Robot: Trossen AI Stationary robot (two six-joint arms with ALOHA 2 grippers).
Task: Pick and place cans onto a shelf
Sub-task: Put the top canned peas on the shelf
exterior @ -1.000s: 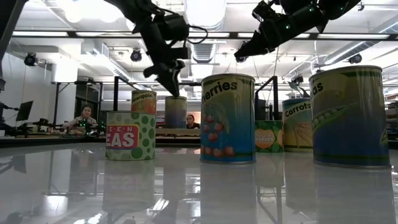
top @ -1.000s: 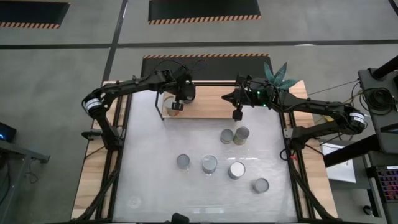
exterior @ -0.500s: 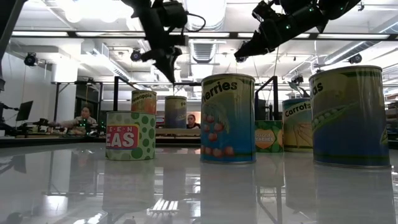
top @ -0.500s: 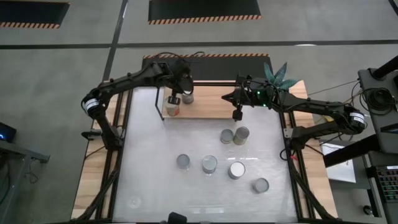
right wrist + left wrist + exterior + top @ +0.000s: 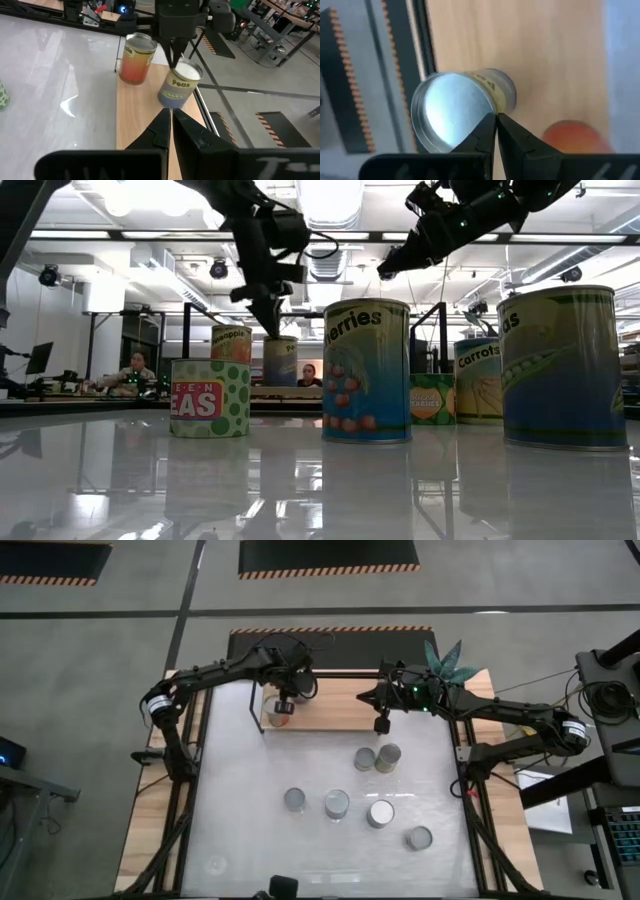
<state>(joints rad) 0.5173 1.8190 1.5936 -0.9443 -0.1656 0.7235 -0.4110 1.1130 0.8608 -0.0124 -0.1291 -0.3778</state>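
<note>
My left claw (image 5: 173, 56), pinched shut and empty, touches the Peas can (image 5: 180, 86) upper-centre; I should nudge gently.

Seen from straight above, a white table (image 5: 250, 810) fills the middle of the frame, with a light wooden shelf (image 5: 335, 712) along its upper edge. The left gripper (image 5: 285, 704) hangs over the shelf's left end, by the silver-topped Peas can. The right gripper (image 5: 381, 724) sits at the shelf's lower edge, right of centre. Six cans stand on the white surface — a touching pair (image 5: 377, 757) just below the right gripper, then a loose row (image 5: 338, 804) nearer the bottom. A green plant (image 5: 447, 662) shows at the upper right.
</note>
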